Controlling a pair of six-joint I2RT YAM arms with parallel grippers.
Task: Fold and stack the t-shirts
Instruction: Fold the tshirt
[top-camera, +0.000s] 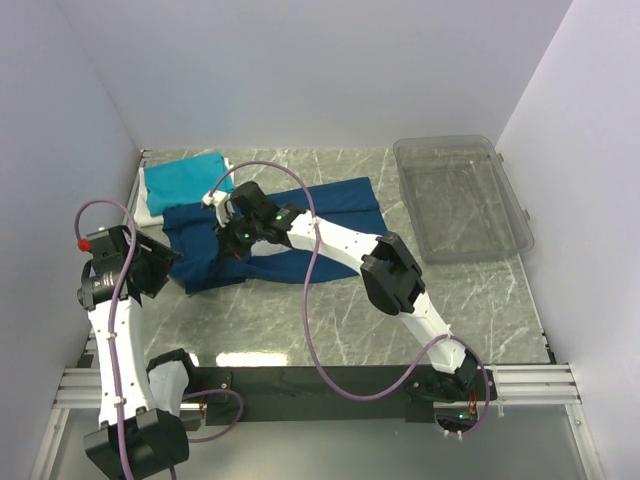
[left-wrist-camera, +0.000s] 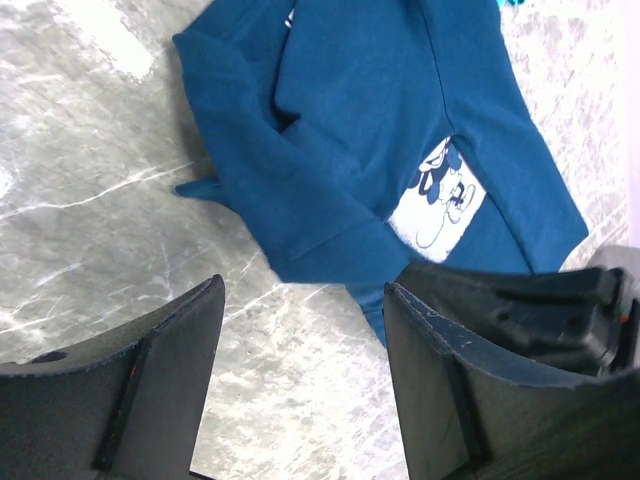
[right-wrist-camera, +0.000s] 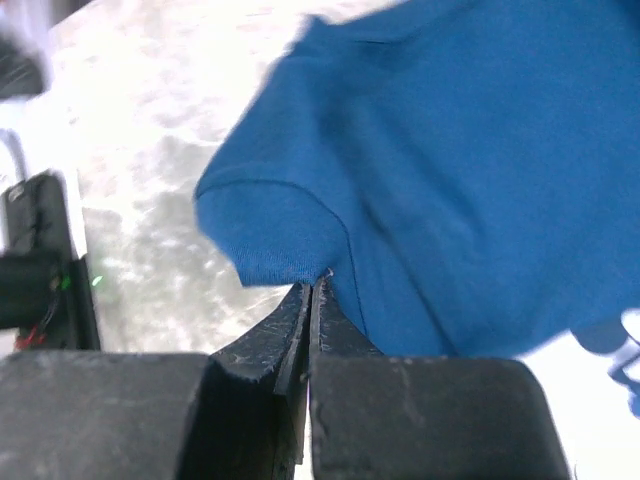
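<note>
At the surface's (top-camera: 480, 310) ten o'clock, a folded teal t-shirt (top-camera: 185, 180) lies while the right tool (right-wrist-camera: 312, 285) pinches the unfolded navy t-shirt (top-camera: 335, 205), left tool (left-wrist-camera: 303, 290) released.

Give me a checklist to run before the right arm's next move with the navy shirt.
1. Right tool gripping the navy blue cloth t-shirt: ok, shut on what looks like a sleeve hem, at its very edge.
2. Left tool free: ok, open and holding nothing.
3. Navy shirt lying flat: not ok, its left side is bunched and creased.
4. Folded teal t-shirt resting on the folded white t-shirt: ok, at the far left.
5. That stack apart from the navy shirt: cannot tell, their edges meet in the top view.
6. Clear rectangular plastic bin out of the way: ok, far right.
</note>
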